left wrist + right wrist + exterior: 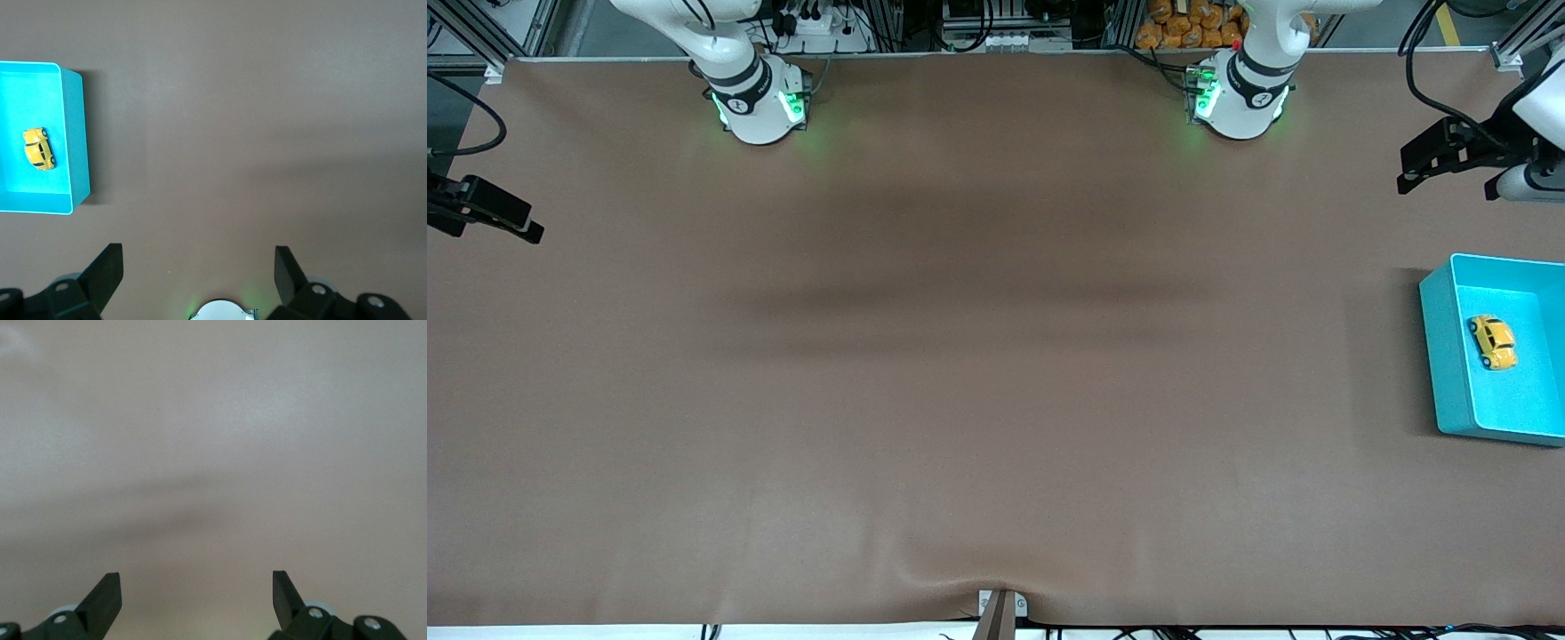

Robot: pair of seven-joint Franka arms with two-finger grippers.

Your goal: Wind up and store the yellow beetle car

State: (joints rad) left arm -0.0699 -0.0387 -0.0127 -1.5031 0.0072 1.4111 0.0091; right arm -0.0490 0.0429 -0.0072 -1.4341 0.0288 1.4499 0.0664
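While yellow beetle car (39, 148) sits in teal bin (77, 140) | right gripper (197, 597) wide, sees bare table | left gripper (199, 273) wide

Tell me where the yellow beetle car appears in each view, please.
Front view: the yellow beetle car lies in the turquoise bin at the left arm's end of the table.
Left wrist view: the car is in the same bin.
Right wrist view: not in it, only brown table cover.
Shared landmark: the turquoise bin.
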